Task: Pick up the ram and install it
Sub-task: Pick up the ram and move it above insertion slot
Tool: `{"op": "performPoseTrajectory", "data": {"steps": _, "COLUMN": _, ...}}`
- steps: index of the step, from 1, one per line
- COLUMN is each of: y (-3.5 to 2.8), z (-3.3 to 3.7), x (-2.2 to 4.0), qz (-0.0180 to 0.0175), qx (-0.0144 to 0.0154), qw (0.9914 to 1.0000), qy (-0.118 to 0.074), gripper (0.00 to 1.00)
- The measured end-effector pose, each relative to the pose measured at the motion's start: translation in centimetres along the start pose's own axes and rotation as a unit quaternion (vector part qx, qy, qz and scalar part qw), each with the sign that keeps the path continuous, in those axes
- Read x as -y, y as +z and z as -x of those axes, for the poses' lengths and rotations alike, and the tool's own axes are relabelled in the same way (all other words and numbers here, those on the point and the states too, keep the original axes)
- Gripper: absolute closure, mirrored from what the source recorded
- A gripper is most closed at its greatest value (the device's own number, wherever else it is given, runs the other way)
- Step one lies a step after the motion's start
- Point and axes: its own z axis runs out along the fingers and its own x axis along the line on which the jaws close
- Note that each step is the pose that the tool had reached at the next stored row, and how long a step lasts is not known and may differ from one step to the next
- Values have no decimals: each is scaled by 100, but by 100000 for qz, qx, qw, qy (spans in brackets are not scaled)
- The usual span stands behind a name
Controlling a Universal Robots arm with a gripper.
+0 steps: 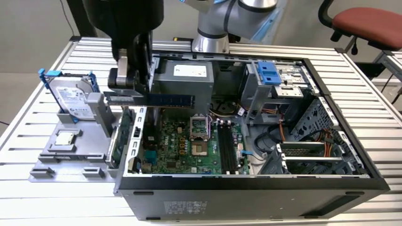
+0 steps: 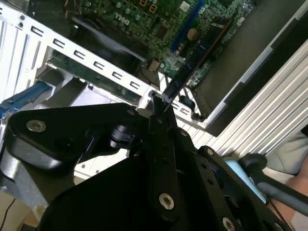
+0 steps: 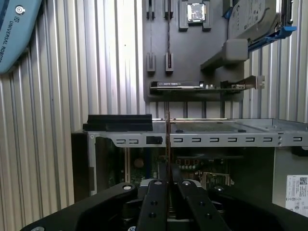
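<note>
My gripper (image 1: pixel 129 91) is shut on the ram (image 1: pixel 164 100), a thin dark blue-green stick held level in the air. It hangs over the near-left wall of the open computer case (image 1: pixel 251 181), above the motherboard (image 1: pixel 179 153). The black memory slots (image 1: pixel 227 148) lie further toward the exterior view's right. In the second wrist view the ram (image 2: pixel 195 50) runs edge-on away from the gripper (image 2: pixel 159 105) over the board. The first wrist view has the ram (image 3: pixel 167 137) as a thin vertical line rising from between the shut fingers (image 3: pixel 155 190).
A grey holder (image 1: pixel 69 157) left of the case carries a silver hard drive in a blue frame (image 1: pixel 70 96), a processor chip (image 1: pixel 65 138) and a green expansion card (image 1: pixel 122 132). The arm's base (image 1: pixel 212 33) stands behind the case. A red chair (image 1: pixel 367 23) is at the back right.
</note>
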Motion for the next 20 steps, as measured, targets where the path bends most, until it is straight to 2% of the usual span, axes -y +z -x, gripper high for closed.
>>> {"op": "performPoseTrajectory", "data": {"steps": 7, "y": -3, "z": 7, "x": 181, "qz": -2, "qx": 2, "qw": 99999, "qy": 412, "gripper": 100}}
{"op": "performPoseTrajectory", "data": {"steps": 20, "y": -6, "z": 23, "x": 420, "qz": -30, "qx": 35, "qw": 99972, "qy": 2368, "gripper": 100}}
